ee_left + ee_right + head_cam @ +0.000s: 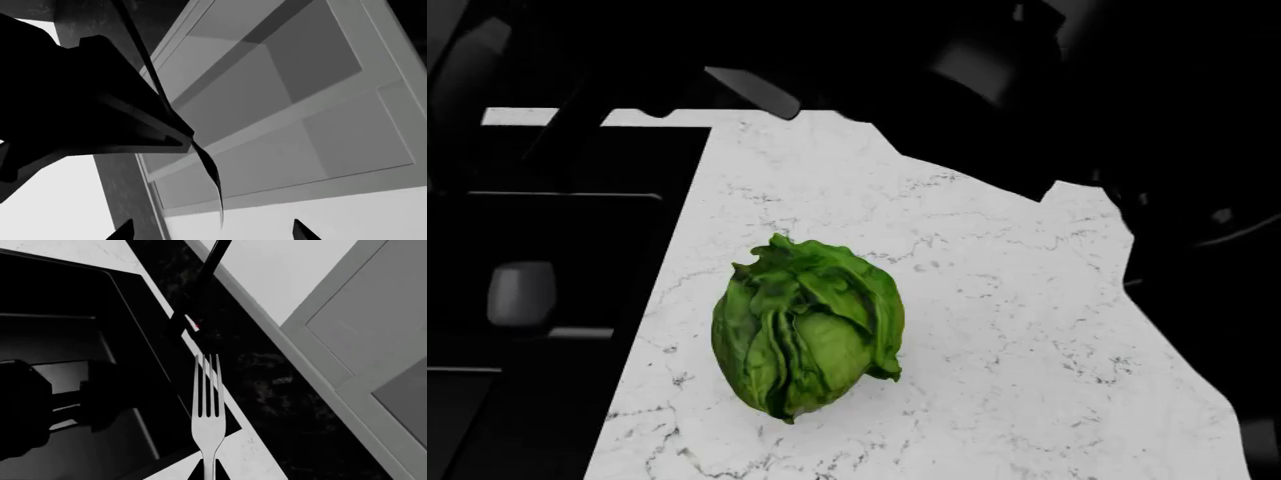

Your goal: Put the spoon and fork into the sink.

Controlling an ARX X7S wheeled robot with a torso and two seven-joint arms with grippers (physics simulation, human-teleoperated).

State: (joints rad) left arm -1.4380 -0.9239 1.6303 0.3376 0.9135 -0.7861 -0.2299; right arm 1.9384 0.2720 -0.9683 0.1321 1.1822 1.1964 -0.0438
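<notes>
Right tool mostly cropped, gripping fork.

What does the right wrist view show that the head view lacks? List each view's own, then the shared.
Only the right wrist view shows the fork's head, tines pointing away from the camera, held at the right gripper above the edge of the sink, plus the black faucet and grey cabinet doors. Only the head view shows the lettuce resting on the counter. Both show the white marble counter and a dark area beside it, though the head view is too dark to make out the basin clearly.
</notes>
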